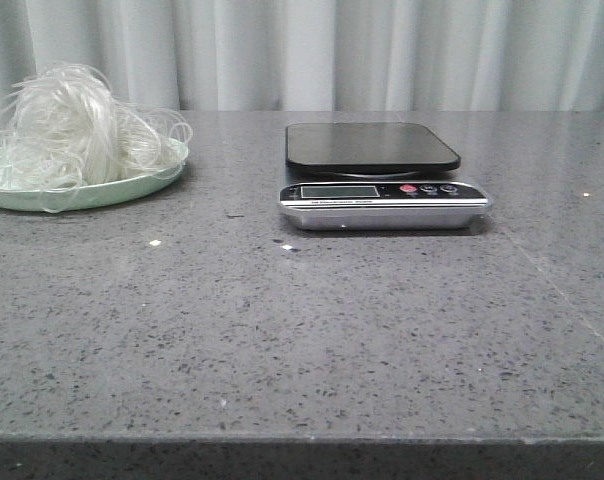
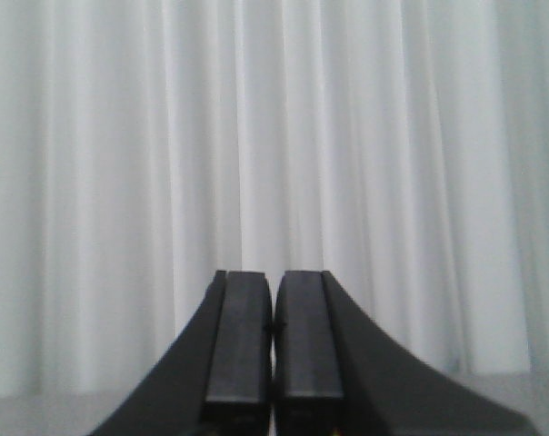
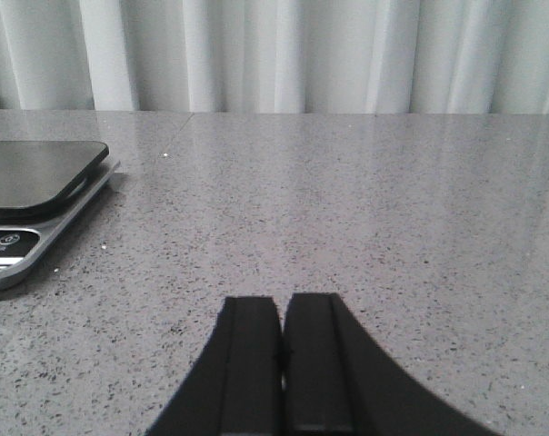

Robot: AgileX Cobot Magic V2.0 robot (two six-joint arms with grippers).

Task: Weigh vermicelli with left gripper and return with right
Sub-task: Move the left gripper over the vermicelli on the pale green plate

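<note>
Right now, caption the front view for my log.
Vermicelli heaped on green plate at left; empty scale mid-table.

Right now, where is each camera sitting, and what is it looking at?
Front view: looks forward over the table at the vermicelli on its plate and the scale; no arm shows.
Left wrist view: faces the curtain; shut left gripper shows.
Right wrist view: sits low over the table; shut right gripper shows.
Front and right wrist views share the scale.
</note>
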